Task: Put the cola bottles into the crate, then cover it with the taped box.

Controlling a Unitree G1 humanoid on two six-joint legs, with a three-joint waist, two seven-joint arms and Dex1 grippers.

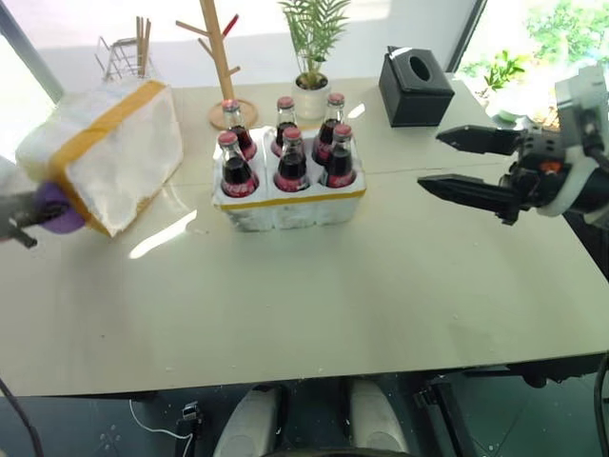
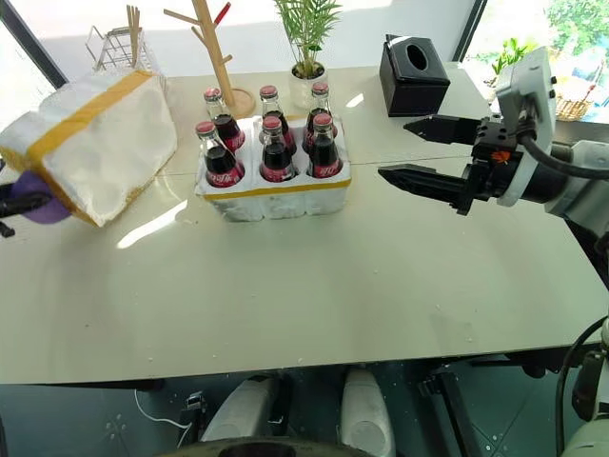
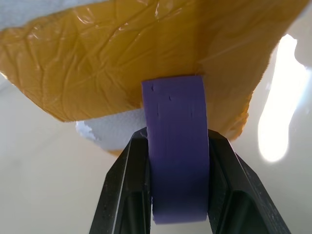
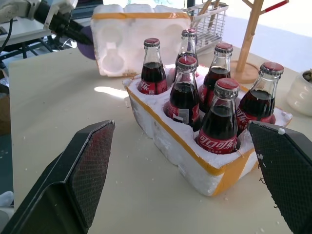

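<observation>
Several cola bottles [image 1: 290, 157] with red caps and labels stand upright in the holes of the crate [image 1: 285, 205], a low white block with a yellow band, at the table's middle back. Left of it the taped box [image 1: 114, 148] hangs tilted just over the table, its moulded hollows facing the crate in the right wrist view. My left gripper [image 3: 178, 136] is shut on a purple tab [image 1: 59, 209] fixed to the box's taped edge. To the right of the crate my right gripper [image 1: 430, 162] is held level, wide open and holding nothing, pointing toward the bottles.
A black tissue box [image 1: 415, 86] sits at the back right. A potted plant [image 1: 312, 90], a wooden branch stand [image 1: 221, 67] and a wire rack [image 1: 122, 57] line the back edge. The pale table [image 1: 314, 305] lies bare in front of the crate.
</observation>
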